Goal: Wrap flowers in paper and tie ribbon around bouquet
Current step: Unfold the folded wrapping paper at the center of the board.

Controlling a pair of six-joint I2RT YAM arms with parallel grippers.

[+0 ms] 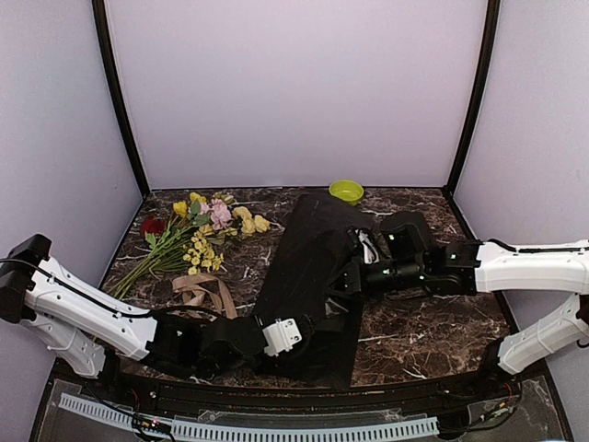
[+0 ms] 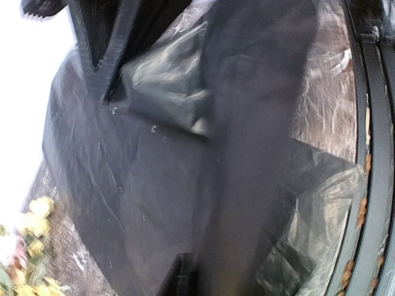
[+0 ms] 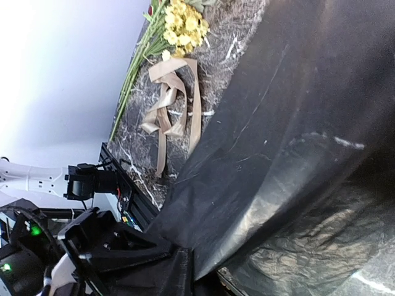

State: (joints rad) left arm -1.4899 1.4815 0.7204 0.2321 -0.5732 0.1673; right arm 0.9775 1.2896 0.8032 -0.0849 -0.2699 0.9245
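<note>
Marbled bench (image 1: 433, 322): right tool (image 1: 350, 274) clamps a raised fold of paper (image 1: 308, 249). Left tool (image 1: 311, 333) is at its near edge, grip unclear; flowers (image 1: 198, 235), ribbon (image 1: 204, 293) lie beyond it.

The white-shelled left robot arm (image 1: 83, 308) and its twin, the right robot arm (image 1: 529, 267), join at matte black housings, and a thin black cable (image 1: 87, 296) runs along the left one. Small green lights (image 1: 391, 238) glow on the right wrist. The black left gripper (image 2: 147, 179) has dark fingers (image 2: 99, 43), possibly ribbed; the close view is blurred.

paper (image 1: 308, 249) central, flowers (image 1: 202, 230) (far left), ribbon (image 1: 204, 293) beside
</note>
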